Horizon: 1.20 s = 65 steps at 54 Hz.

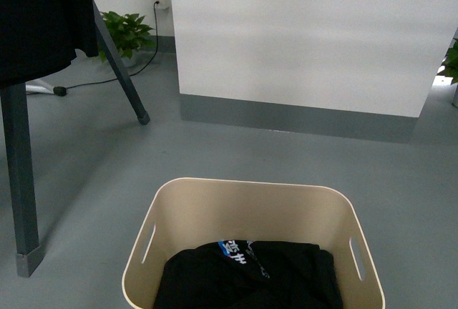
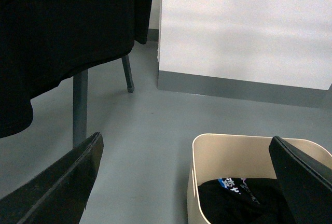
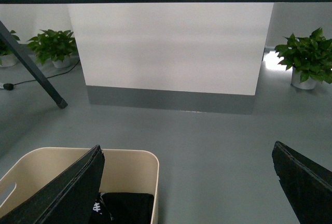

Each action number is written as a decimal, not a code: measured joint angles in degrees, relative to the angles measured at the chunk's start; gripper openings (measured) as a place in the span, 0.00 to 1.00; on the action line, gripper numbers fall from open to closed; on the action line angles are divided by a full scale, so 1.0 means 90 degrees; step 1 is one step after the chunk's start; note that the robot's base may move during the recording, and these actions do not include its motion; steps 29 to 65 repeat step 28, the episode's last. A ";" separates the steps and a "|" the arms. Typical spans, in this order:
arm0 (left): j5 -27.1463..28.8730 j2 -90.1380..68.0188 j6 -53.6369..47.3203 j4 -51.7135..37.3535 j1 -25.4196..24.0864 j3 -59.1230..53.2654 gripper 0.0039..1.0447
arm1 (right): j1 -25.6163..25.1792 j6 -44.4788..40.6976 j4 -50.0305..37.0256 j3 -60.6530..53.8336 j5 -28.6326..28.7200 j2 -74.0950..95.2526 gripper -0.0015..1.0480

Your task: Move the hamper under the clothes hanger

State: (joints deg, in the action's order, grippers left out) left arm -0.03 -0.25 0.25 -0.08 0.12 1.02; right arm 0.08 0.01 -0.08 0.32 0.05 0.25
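hamper (image 1: 215,212) near wall cut off, clothes hanger (image 1: 20,173) top out of frame

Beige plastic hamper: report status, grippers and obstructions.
Left gripper and right gripper open, holding nothing. Beige plastic hamper on grey floor, black garment inside, near dark grey metal clothes hanger. Nothing blocking.

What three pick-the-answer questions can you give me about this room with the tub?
1. Where is the black garment with blue print?
A. Inside the hamper
B. On the floor
C. On a plant

2. What colour is the hamper?
A. Red
B. Beige
C. Green

3. How is the left claw?
A. Open, holding nothing
B. Shut on the hamper
C. Shut on the clothes hanger

Answers: 1 A, it lies within the walls. 2 B, its walls look pale beige. 3 A, its fingers stand wide apart with only floor between.
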 joint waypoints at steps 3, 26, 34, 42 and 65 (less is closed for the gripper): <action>0.0000 0.0000 0.0000 0.0000 0.0000 0.0000 0.94 | 0.0000 0.0000 0.0000 0.0000 0.0002 0.0000 0.92; 0.0000 0.0000 0.0000 0.0000 0.0000 0.0000 0.94 | 0.0000 0.0000 0.0000 0.0000 0.0002 0.0000 0.92; 0.0000 0.0000 0.0000 0.0000 0.0000 0.0000 0.94 | 0.0000 0.0000 0.0000 0.0000 0.0002 0.0000 0.92; 0.0000 0.0000 0.0000 0.0000 0.0000 0.0000 0.94 | 0.0000 0.0000 0.0000 0.0000 0.0002 0.0000 0.92; 0.0000 0.0000 0.0000 0.0000 0.0000 0.0000 0.94 | 0.0000 0.0000 0.0000 0.0000 0.0002 0.0000 0.92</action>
